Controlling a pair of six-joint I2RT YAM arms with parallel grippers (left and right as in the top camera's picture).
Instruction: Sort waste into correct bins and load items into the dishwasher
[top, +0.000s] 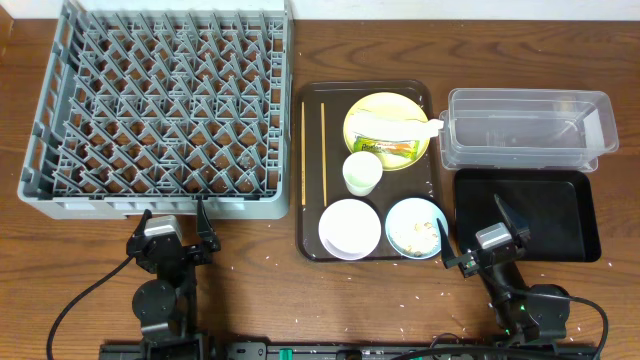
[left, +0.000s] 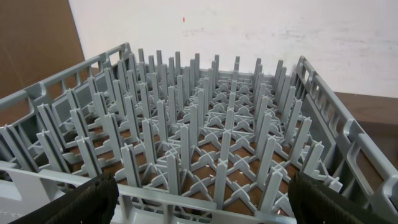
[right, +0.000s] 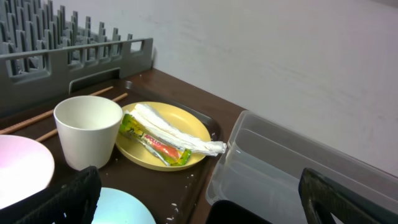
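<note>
Left end effector (top: 175, 230) wide, empty, facing grey pegged plastic dish rack (top: 60, 120). Right end effector (top: 478, 238) wide, empty, near dark brown serving tray (top: 335, 105). On round yellow plate (right: 177, 115) there: white crumpled paper wrapper (right: 174, 134) touching clear green-orange packet (right: 155, 146). Risk: pinching both together, mis-sorting one

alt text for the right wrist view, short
Yellow plate holding a white wrapper and a green-orange packet, pale cup to its left, clear tub to its right. Grey rack at upper left; the open right end effector frames the bottom corners.
</note>
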